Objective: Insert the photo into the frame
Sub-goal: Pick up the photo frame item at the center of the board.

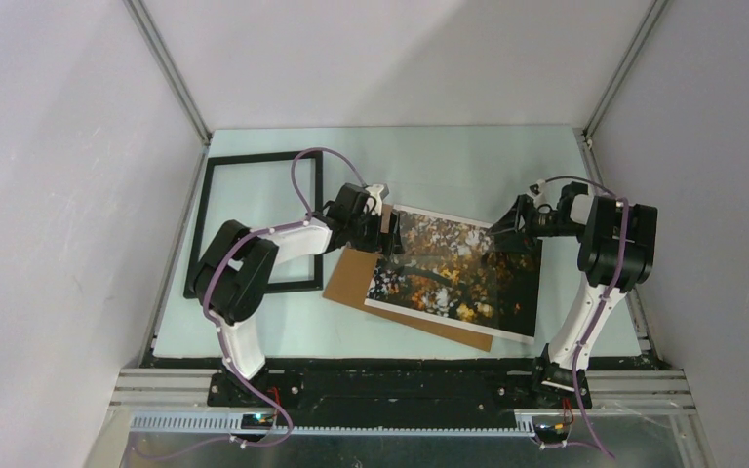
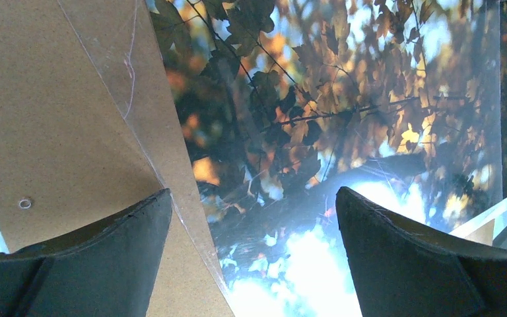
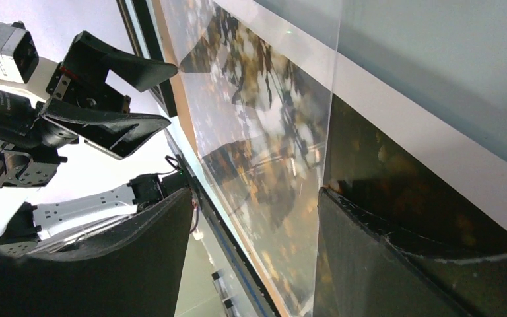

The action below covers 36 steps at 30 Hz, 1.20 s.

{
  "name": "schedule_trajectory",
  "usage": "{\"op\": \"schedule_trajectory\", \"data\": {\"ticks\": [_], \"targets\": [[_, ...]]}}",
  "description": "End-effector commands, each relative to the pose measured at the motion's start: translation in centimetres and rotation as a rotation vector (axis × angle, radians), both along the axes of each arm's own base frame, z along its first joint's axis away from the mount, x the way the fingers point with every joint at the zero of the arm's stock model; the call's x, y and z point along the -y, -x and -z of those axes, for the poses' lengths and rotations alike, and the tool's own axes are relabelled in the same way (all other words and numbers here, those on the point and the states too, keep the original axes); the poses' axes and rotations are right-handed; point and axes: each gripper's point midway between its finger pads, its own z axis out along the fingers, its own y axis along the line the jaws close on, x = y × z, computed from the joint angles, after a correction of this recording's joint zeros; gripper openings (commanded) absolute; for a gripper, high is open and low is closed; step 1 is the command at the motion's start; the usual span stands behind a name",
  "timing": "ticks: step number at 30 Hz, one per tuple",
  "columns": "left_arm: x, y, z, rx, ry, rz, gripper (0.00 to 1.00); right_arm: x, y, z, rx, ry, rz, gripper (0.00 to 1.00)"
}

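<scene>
While perhaps under clear sheet [image 2: 122,53], photo [image 1: 453,265] on backing board [image 1: 351,278], beside frame [image 1: 254,159].

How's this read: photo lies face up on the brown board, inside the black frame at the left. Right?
Not inside. The photo lies face up on the brown board, but outside the black frame, to its right. The top external view shows it.

A brown backing board [image 1: 351,278] lies askew on the pale green table [image 1: 468,156].
</scene>
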Motion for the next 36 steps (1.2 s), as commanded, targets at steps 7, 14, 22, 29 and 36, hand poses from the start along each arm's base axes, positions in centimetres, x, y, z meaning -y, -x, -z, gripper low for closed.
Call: {"op": "schedule_trajectory", "data": {"ticks": [7,14,22,29,36], "targets": [[1.7,3.3,1.9,-0.127,0.043,0.093,0.98,-0.7,0.9,-3.2,0.091,-0.193,-0.058,0.71],[1.8,3.0,1.6,-0.110,0.048,0.102,0.98,0.2,1.2,-4.3,0.092,-0.284,-0.021,0.69],[2.2,3.2,1.3,-0.094,0.055,0.132,0.98,-0.2,1.9,-5.3,0.083,-0.370,-0.044,0.64],[2.5,3.5,0.9,-0.080,0.067,0.156,0.98,-0.3,1.9,-5.5,0.136,-0.434,-0.071,0.58],[2.6,3.4,0.2,-0.046,0.063,0.167,0.98,-0.7,2.1,-5.8,0.149,-0.419,-0.098,0.58]]}}
